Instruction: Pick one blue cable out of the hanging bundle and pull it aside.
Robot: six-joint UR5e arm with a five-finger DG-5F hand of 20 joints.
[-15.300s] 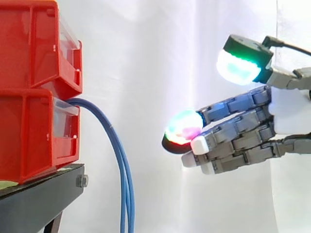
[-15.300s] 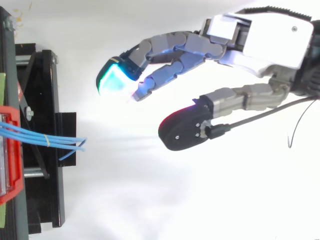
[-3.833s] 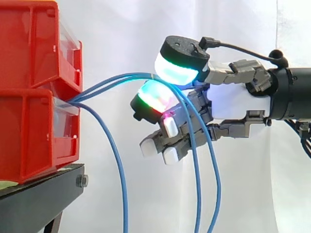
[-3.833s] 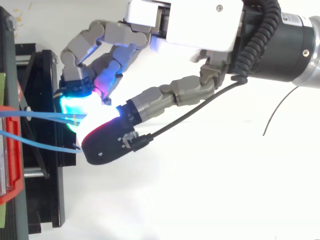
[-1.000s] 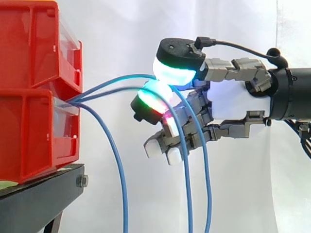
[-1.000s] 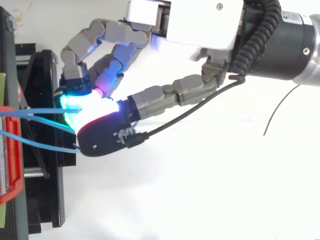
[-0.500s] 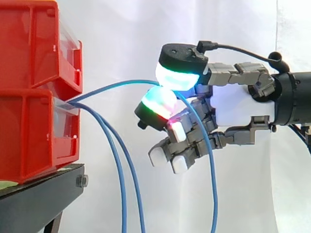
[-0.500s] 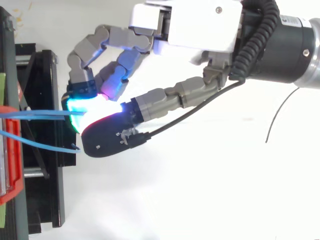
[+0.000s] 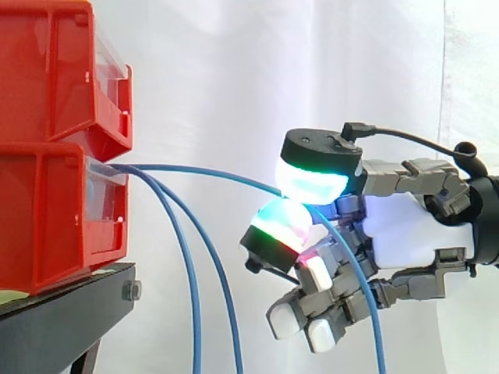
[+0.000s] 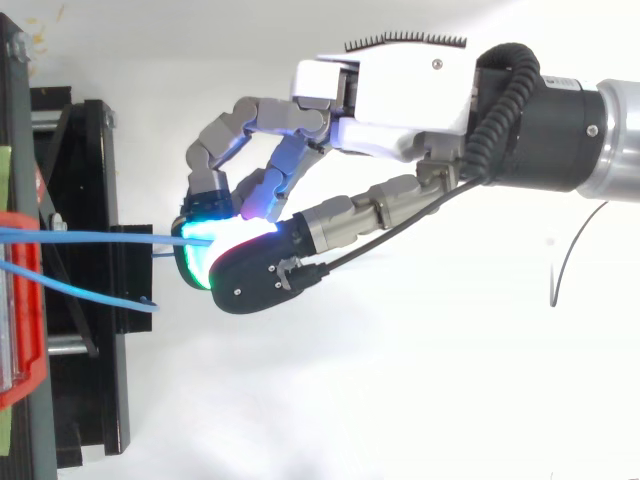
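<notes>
We saw the hand to the right of the red bins, its fingers and thumb curled, pinching one blue cable between the glowing pads. That cable ran nearly level from the front of the lower bin to the pads, then dropped past the palm to the bottom edge of the side view. The two other blue cables hung down near the black stand, well apart from the hand.
</notes>
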